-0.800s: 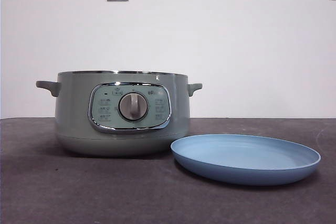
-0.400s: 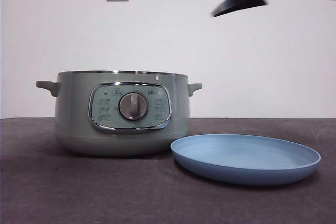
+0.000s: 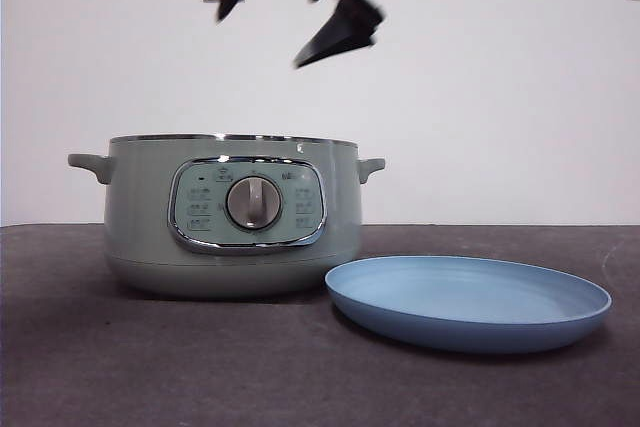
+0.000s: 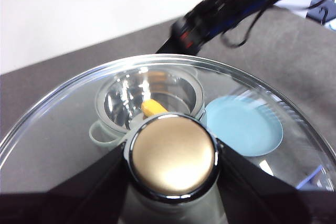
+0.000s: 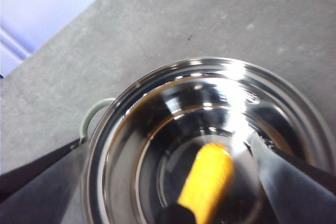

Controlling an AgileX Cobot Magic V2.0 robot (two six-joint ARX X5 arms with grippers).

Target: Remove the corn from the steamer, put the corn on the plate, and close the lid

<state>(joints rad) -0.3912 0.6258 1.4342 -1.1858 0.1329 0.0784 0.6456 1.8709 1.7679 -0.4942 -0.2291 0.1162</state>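
Since the earlier front pictures, the dark arm has swept in from the upper right corner and now hangs above the steamer point(image 3: 232, 215), its right gripper point(image 3: 283, 27) spread wide over the open pot.

The table point(image 3: 80, 367) carries the steamer, which stands uncovered with its dial facing the front camera, so the way down into the bowl is free. Just beside it lies the plate point(image 3: 468, 302), bare and close enough to make the transfer short.

The lid point(image 4: 68, 129) is not on the pot: the left gripper point(image 4: 172, 161) is clamped on its knob point(image 4: 173, 162), and through the glass that wrist view looks down on the steamer point(image 4: 107, 135), the plate point(image 4: 244, 124) and the other arm. It seems to be held aloft and aside to leave room for the reach, ready for closing at the end.

The corn point(image 5: 207, 182) lies flat on the steel floor of the steamer point(image 5: 136, 129), in the middle of the bowl, untouched. In the right wrist view its long axis runs between the two spread jaws, one end hidden behind a dark part of the gripper. Whether the jaws need turning to take it across the middle is hard to judge from here.
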